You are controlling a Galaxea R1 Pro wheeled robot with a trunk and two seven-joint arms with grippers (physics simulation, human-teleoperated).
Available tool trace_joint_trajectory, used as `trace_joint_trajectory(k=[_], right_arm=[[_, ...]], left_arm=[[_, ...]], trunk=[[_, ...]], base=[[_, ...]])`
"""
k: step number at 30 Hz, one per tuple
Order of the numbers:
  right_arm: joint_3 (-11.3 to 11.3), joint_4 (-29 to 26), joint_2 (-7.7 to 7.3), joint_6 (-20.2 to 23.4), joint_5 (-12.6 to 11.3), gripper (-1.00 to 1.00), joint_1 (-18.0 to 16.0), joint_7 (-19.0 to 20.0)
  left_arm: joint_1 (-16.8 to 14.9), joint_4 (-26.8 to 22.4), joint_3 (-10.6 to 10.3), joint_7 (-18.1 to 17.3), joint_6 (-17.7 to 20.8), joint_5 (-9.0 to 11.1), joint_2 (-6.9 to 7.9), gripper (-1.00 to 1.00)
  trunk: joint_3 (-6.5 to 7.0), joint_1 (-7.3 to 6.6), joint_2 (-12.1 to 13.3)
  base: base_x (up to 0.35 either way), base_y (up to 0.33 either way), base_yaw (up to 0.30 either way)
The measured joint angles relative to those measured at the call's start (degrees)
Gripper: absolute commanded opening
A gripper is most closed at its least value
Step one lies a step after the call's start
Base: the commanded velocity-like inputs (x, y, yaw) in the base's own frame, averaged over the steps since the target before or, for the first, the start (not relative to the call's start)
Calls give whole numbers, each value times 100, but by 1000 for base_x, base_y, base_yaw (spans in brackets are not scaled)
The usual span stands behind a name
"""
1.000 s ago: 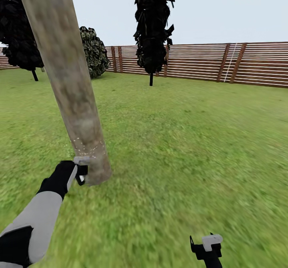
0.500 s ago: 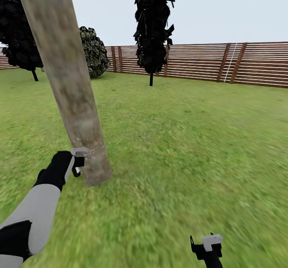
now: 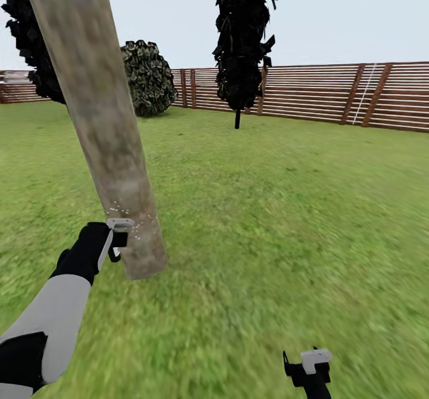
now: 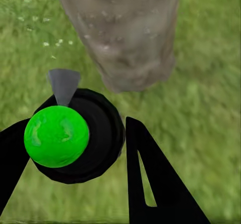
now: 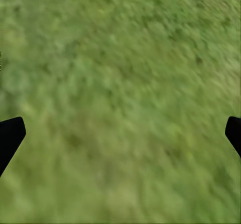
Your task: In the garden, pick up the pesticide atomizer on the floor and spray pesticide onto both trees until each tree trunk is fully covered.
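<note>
Green grass lawn (image 3: 286,208), blurred in the foreground, ringed at the far side by a brown fence of horizontal wooden slats (image 3: 333,95) under a pale sky.

Nearest, at the lower edge of the head view: right gripper (image 3: 308,368), black with a white block on top, hanging low above the grass. In the right wrist view, right gripper (image 5: 120,133) with its two black fingertips (image 5: 10,136) set wide apart at opposite edges, nothing but lawn between them.

Next, at the left: left arm, grey forearm and black wrist, reaching forward to the left gripper (image 3: 117,239), just beside the foot of the tree trunk (image 3: 101,119). In the left wrist view, left gripper (image 4: 75,148) clamped around the pesticide atomizer (image 4: 75,136), a black round body with a bright green ball on it and a small grey nozzle aimed at the tree trunk (image 4: 125,33). Small white specks on and near the bark at nozzle height.

Trunk thick, grey-beige mottled with brown, leaning in the head view, rooted in the grass.

Farther back: narrow dark cypress-like tree (image 3: 243,41), a second dark tree (image 3: 36,47) partly behind the trunk, and a rounded dark bush (image 3: 149,77) close to the fence.
</note>
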Motion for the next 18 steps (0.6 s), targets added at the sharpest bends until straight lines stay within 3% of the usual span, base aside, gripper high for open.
trace_joint_trajectory(k=[3, 18], right_arm=[[0, 0, 0, 0, 0, 100, 0, -1], [0, -2, -9, 0, 0, 100, 1, -4]], left_arm=[[0, 3, -11, -1, -1, -2, 0, -100], [-1, 45, -8, -8, -2, 18, -33, -100]], trunk=[[0, 0, 0], [0, 0, 0]], base=[[2, -274, 161], [68, -274, 4]])
